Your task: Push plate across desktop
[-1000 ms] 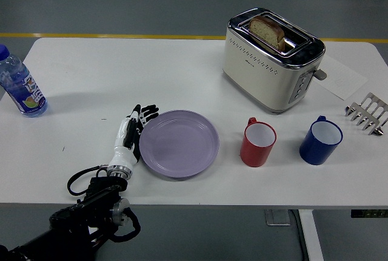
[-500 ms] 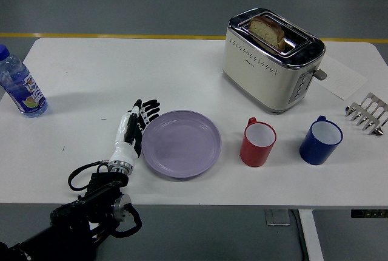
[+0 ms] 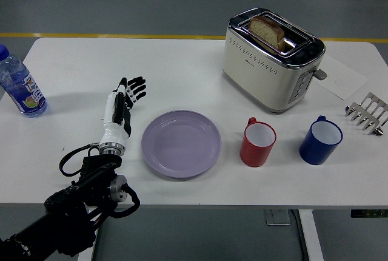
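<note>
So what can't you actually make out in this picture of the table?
- Right hand: nowhere in the head view.
- Water bottle: its left side is cut off by the picture's left edge.
- Label on the bottle: print too small to read.
- Toaster: only the bread's top shows; the slot walls hide the rest.
- Far outer side of the blue mug: hidden by its rim.
- Left hand: how far it is above the table is unclear.

No readable text from my seat.
I see a small dark mark on the cream-and-chrome toaster (image 3: 271, 61) and colourful print on the clear plastic bottle's label (image 3: 21, 94), both too small to read.
</note>
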